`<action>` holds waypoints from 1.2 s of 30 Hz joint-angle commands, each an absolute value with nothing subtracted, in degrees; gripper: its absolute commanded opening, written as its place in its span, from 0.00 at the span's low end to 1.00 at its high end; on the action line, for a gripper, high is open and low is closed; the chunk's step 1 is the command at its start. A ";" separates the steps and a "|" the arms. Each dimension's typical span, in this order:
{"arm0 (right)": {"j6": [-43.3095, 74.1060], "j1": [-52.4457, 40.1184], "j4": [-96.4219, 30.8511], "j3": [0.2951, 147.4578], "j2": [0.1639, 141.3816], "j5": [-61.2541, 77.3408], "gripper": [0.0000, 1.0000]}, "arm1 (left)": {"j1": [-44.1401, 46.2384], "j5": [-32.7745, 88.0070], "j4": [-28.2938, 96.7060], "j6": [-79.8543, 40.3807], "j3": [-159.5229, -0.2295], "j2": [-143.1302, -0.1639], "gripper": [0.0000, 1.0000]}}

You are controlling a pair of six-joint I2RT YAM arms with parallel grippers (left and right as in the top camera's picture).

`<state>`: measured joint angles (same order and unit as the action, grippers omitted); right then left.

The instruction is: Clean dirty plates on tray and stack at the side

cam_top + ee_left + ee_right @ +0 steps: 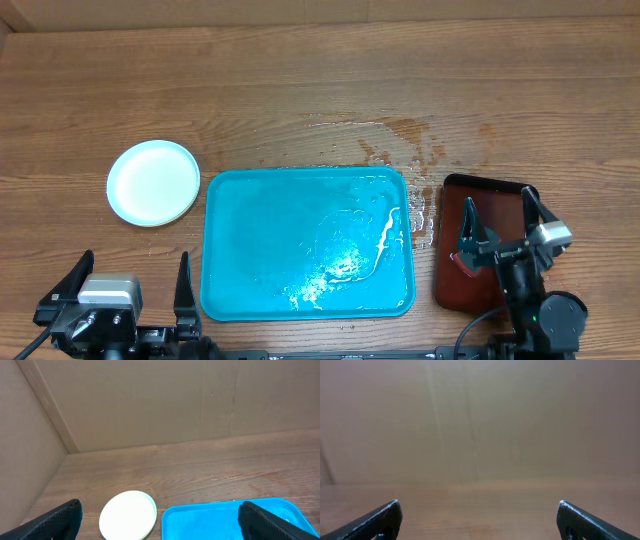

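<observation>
the plates, seen as one round disc, lie face up on the counter ahead of the left tool, beside the tray. i judge them light, stiff, perhaps wet and slippery; take the rim. round, so no long axis. the left tool and the right tool stand apart, holding nothing.

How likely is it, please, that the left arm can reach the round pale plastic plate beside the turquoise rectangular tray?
Probably yes: the open left gripper sits just short of the round pale plastic plate, with only bare wooden table between them.
</observation>
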<state>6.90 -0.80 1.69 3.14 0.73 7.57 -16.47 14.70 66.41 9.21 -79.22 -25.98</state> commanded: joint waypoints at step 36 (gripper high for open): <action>12.03 -1.39 -4.80 0.45 0.16 1.13 1.00 | -16.32 14.41 90.43 9.87 -79.20 -25.69 1.00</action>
